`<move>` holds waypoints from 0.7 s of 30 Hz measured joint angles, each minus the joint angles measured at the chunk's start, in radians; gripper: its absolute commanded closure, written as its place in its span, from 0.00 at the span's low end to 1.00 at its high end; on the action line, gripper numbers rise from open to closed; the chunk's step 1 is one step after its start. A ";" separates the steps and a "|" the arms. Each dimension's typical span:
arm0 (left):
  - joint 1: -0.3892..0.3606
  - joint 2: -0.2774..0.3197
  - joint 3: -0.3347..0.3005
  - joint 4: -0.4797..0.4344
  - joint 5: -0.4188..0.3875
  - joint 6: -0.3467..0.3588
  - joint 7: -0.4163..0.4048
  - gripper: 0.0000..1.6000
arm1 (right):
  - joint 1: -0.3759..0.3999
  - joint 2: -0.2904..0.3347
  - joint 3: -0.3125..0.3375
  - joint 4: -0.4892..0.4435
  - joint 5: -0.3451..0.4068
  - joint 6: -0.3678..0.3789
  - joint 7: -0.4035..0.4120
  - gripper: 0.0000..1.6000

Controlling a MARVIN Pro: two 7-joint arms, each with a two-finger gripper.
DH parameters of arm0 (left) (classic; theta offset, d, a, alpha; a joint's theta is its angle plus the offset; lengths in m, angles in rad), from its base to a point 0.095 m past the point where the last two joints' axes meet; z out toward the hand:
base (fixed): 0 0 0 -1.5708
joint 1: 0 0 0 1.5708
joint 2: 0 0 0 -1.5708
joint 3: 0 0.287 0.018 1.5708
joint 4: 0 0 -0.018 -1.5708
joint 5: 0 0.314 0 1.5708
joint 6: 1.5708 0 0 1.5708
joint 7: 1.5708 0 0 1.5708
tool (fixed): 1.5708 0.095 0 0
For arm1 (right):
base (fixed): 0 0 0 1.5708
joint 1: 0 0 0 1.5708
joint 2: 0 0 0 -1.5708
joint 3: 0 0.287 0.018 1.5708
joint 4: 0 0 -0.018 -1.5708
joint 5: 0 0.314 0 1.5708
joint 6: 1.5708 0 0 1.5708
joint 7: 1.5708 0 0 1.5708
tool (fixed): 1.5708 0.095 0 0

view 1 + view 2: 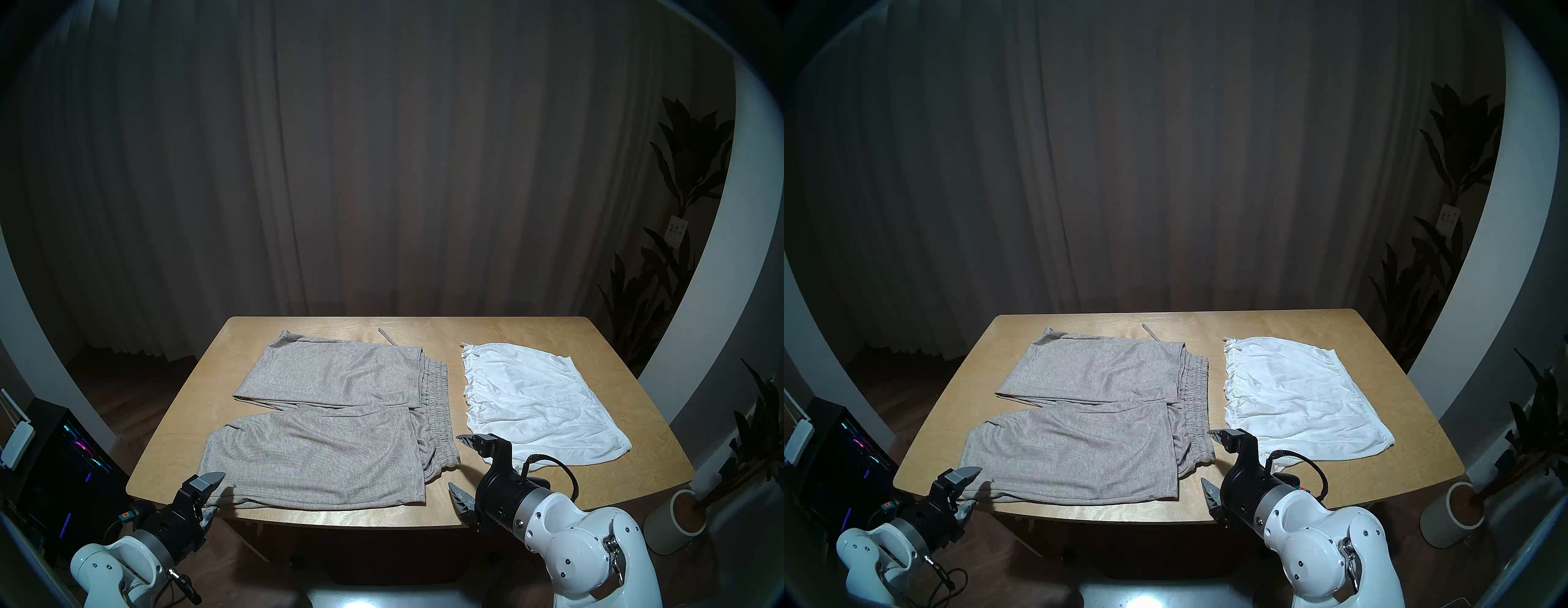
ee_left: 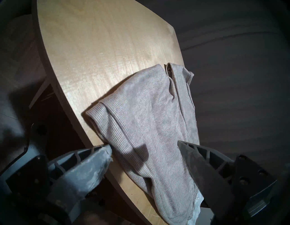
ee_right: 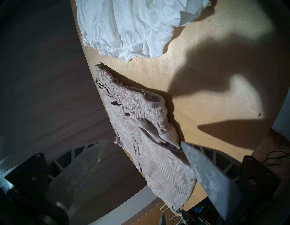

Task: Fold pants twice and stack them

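While both jaws were held open, grey-beige knit pants (image 1: pixel 322 418) were laid flat on the pale wooden bench (image 1: pixel 636 407), left gripper (image 1: pixel 208 494) at a leg hem, right gripper (image 1: pixel 460 467) near the waistband; thin white shorts (image 1: pixel 534 407) were spread alongside.

1. A dark, pleated curtain (image 1: pixel 382 170) covers the whole far wall, reaching down to the floor.
2. A light wooden table (image 1: pixel 636 424) with rounded corners stands in the middle, lit from above while the room around it stays dim.
3. The floor (image 1: pixel 127 382) is dark brown wood.
4. On the right, tall leafy plants (image 1: pixel 687 178) stand by a white wall (image 1: pixel 721 297); one sits in a pale round pot (image 1: pixel 674 522) near the table's near right corner.
5. On the near left, a black computer case (image 1: pixel 63 467) glows with coloured lights.
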 measured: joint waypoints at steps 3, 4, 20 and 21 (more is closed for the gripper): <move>-0.005 0.004 -0.002 0.000 -0.007 0.007 0.011 0.00 | -0.006 0.000 0.000 -0.005 0.000 0.000 -0.004 0.00; -0.006 0.005 -0.003 -0.001 -0.010 0.010 0.015 0.00 | -0.009 0.000 -0.001 -0.006 0.000 0.000 -0.004 0.00; -0.037 0.015 0.002 0.005 -0.013 0.018 0.053 0.00 | -0.023 0.049 -0.036 0.050 -0.155 0.060 0.116 0.00; -0.039 0.015 0.003 0.005 -0.012 0.017 0.054 0.00 | -0.023 0.053 -0.039 0.057 -0.168 0.064 0.129 0.00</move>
